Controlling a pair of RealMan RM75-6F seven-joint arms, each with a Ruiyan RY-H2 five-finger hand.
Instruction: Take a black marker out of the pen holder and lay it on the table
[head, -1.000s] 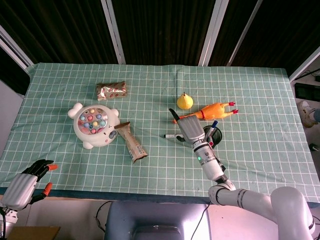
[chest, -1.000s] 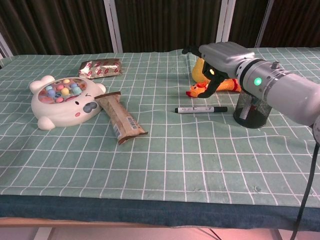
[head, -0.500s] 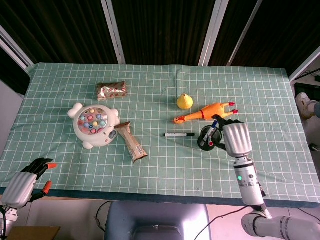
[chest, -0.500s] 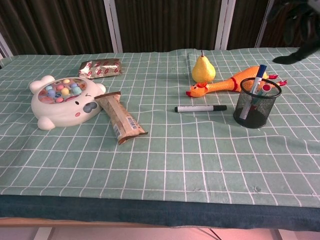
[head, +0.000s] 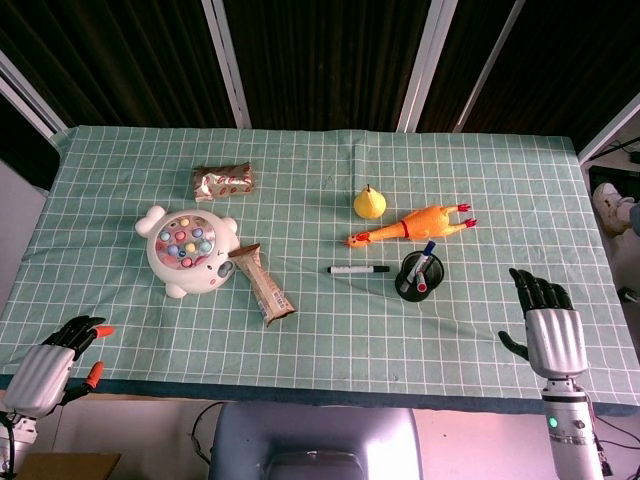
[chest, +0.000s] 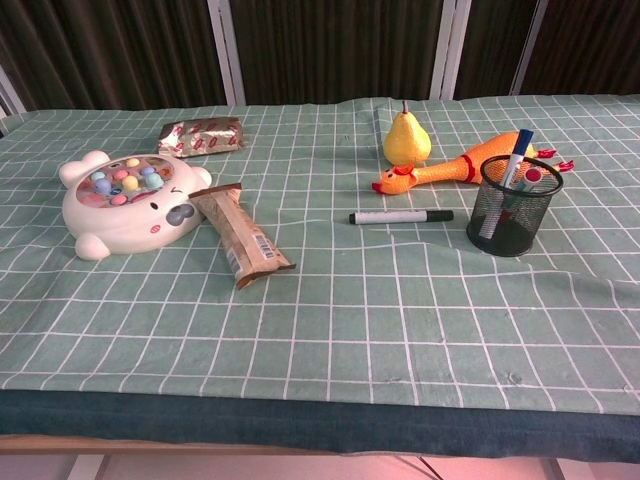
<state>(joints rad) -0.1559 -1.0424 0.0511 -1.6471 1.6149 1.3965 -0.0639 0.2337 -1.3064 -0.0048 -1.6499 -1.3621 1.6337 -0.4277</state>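
Observation:
A black-capped white marker (head: 358, 270) (chest: 400, 217) lies flat on the green checked cloth, just left of the black mesh pen holder (head: 420, 273) (chest: 512, 206). The holder stands upright with a blue and a red marker in it. My right hand (head: 545, 328) hovers near the table's front right edge, well away from the holder, fingers spread and holding nothing. At the front left corner, off the table, my left hand (head: 55, 355) hangs with its fingers apart and nothing in it. Neither hand shows in the chest view.
A rubber chicken (head: 412, 223) and a yellow pear (head: 370, 202) lie behind the holder. Further left are a bear-shaped toy (head: 187, 248), a snack bar (head: 264, 283) and a foil packet (head: 223, 181). Bare cloth (chest: 400, 320) covers the front of the table.
My right hand has drawn back from above the marker and holder to the front right edge and left the chest view. The marker stays on the cloth; the left hand barely moved.

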